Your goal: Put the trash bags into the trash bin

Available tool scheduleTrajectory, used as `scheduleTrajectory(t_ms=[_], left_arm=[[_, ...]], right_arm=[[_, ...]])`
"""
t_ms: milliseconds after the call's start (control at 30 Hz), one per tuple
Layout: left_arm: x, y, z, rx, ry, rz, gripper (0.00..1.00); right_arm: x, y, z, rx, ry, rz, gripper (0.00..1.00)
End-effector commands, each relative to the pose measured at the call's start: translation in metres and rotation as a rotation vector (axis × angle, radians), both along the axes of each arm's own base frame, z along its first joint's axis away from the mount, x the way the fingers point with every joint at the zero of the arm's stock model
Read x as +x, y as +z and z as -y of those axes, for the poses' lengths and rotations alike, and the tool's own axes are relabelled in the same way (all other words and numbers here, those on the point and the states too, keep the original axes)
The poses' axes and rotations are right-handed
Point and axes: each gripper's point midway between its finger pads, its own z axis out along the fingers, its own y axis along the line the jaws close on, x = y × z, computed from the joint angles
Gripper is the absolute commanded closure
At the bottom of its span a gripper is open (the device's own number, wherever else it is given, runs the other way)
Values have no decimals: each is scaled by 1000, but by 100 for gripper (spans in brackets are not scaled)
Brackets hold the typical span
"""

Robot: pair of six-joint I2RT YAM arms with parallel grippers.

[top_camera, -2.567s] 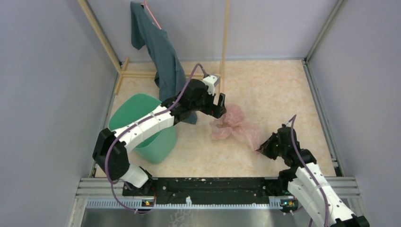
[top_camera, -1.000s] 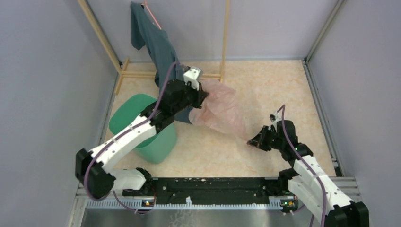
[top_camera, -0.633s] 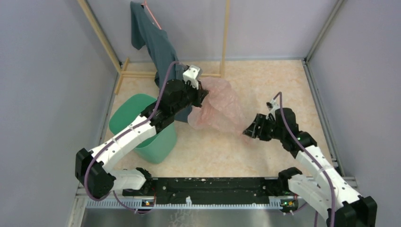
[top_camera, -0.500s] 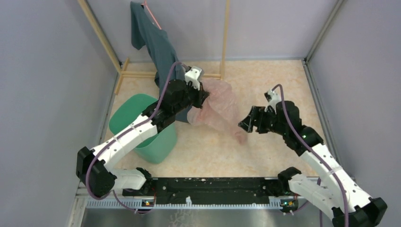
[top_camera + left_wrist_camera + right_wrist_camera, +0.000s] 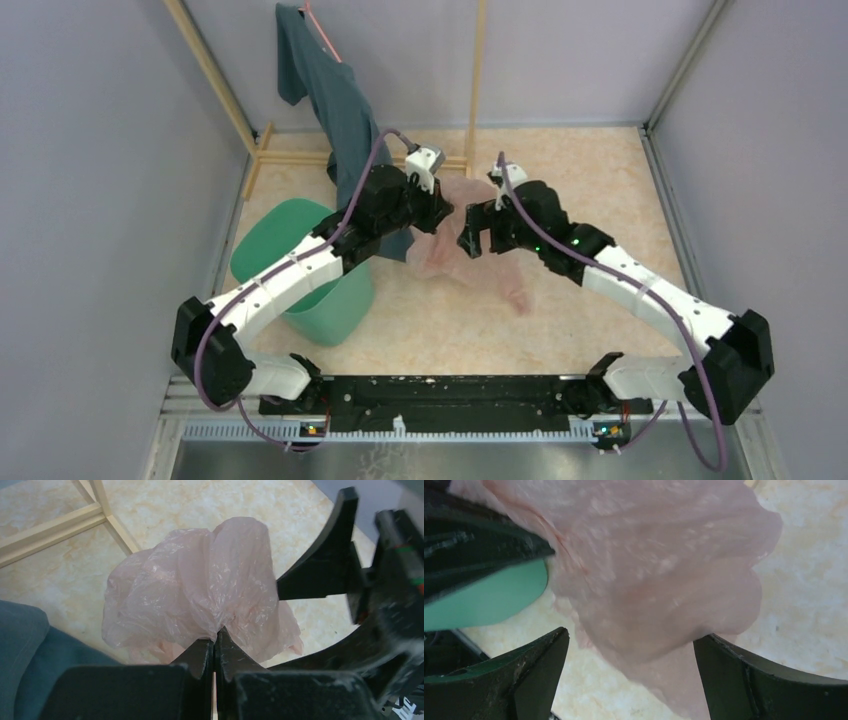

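Pinching the bag (image 5: 200,580) by a bunched fold, your left fingers (image 5: 201,654) hold it up near the bin (image 5: 262,245), while your right fingers (image 5: 534,670) stand wide open, its film between them.

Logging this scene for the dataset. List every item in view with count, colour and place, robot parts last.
thin wrinkled plastic film trash bag: one, translucent pale pink, held over mid-table between the two grippers
bucket-shaped plastic trash bin: one, mint green, left near part of the table, under the left arm
cloth garment: one, dark teal, hanging from the rack at the far left
wooden rack: one, pale wood, far side of the table
tabletop: one, cream marbled, under everything
left gripper: one, black, shut on a bunch of the bag
right gripper: one, black, open, a finger on either side of the bag's hanging film
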Motion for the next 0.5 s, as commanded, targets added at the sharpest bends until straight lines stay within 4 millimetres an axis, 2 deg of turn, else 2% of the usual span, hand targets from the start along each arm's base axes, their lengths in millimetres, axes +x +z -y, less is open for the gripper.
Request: scheduleTrajectory(t_ms=[0,100,133,167,200,233,300,333,367,433,467], left_arm=[[-2,23,14,-62,-48,15,100],[-10,22,23,-87,-103,-16,100],[-11,19,26,-90,-116,-30,100],[-13,18,29,-95,-132,-41,100],[-16,16,32,-99,-150,-53,100],[-18,14,35,-102,-167,-63,100],[-21,13,40,-102,-194,-73,100],[-22,13,40,-99,-200,-76,95],[-22,15,39,-92,-201,-65,62],[-21,18,35,-90,-190,-47,30],[-21,19,34,-89,-182,-36,21]], right_arm=[[39,24,-15,53,-143,179,6],[63,20,-5,94,-325,184,7],[66,19,-8,121,-332,179,8],[68,15,-11,150,-325,167,13],[72,15,-14,200,-311,164,25],[73,11,-15,246,-293,143,44],[72,4,-11,371,-247,86,77],[70,0,-7,433,-227,49,95],[66,-8,10,561,-186,-43,100],[57,-16,19,619,-139,-116,100],[54,-22,26,627,-139,-153,100]])
